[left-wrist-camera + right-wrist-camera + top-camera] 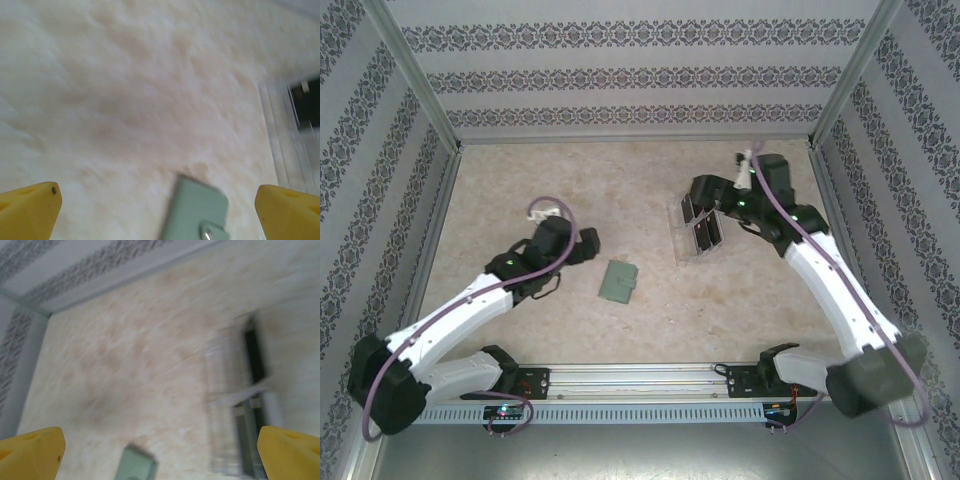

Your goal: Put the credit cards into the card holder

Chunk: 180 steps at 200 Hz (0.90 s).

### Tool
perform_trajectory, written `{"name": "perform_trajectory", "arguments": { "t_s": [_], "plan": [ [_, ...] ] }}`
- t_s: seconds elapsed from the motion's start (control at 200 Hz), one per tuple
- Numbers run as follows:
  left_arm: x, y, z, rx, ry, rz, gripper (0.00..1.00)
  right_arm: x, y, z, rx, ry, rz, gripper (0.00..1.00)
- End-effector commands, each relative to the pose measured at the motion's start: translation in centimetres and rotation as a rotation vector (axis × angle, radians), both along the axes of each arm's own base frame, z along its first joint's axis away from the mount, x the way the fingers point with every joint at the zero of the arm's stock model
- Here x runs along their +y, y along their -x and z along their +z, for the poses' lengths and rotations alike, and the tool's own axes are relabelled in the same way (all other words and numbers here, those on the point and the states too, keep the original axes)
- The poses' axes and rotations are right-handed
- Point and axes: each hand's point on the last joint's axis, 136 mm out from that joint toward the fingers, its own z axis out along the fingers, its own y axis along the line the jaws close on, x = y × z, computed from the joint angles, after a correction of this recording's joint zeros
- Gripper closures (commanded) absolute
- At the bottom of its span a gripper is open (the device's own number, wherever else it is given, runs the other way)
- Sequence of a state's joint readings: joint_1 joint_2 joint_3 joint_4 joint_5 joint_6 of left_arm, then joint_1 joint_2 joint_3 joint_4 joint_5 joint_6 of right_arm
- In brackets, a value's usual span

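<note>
The sage-green card holder (618, 282) lies flat and shut on the table between the two arms. It shows blurred in the left wrist view as the card holder (197, 210), and low in the right wrist view as the card holder (136, 465). Black credit cards (704, 236) stand in a clear slotted tray (682, 245); several dark cards show in the right wrist view. My left gripper (584, 244) is open just left of the card holder, its yellow fingertips (30, 210) wide apart. My right gripper (702, 198) is open over the tray's far end, holding nothing.
The clear tray (285, 145) sits right of the card holder. Patterned walls (620, 80) with metal posts enclose the table on three sides. A rail (630, 380) with both arm bases runs along the near edge.
</note>
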State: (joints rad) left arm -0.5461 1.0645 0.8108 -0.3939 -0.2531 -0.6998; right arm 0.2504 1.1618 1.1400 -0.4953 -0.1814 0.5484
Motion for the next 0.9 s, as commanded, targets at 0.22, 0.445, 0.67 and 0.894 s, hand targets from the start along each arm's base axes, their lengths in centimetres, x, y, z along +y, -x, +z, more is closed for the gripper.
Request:
{"name": "perform_trajectory", "arguments": {
  "t_s": [0.22,0.445,0.67,0.894],
  "plan": [
    [12.6,-2.6,6.2,-0.323,-0.464,0.217,0.00,-14.7,0.5,-3.1,-0.127,0.323,-0.486,0.02],
    [15.0,-4.5,1.6,-0.318,-0.585,0.202,0.00,-16.4,-0.6,-6.5,-0.172,0.471,-0.480,0.02],
    [14.2,-5.9,-5.5,-0.322,-0.600,0.138,0.00,-16.0,-2.1,-11.2,-0.184,0.530,-0.413,0.02],
    [13.4,-7.7,-6.6,-0.400,-0.538,0.104,0.00,-14.6,-3.0,-14.8,-0.287,0.529,-0.327,0.02]
  ]
}}
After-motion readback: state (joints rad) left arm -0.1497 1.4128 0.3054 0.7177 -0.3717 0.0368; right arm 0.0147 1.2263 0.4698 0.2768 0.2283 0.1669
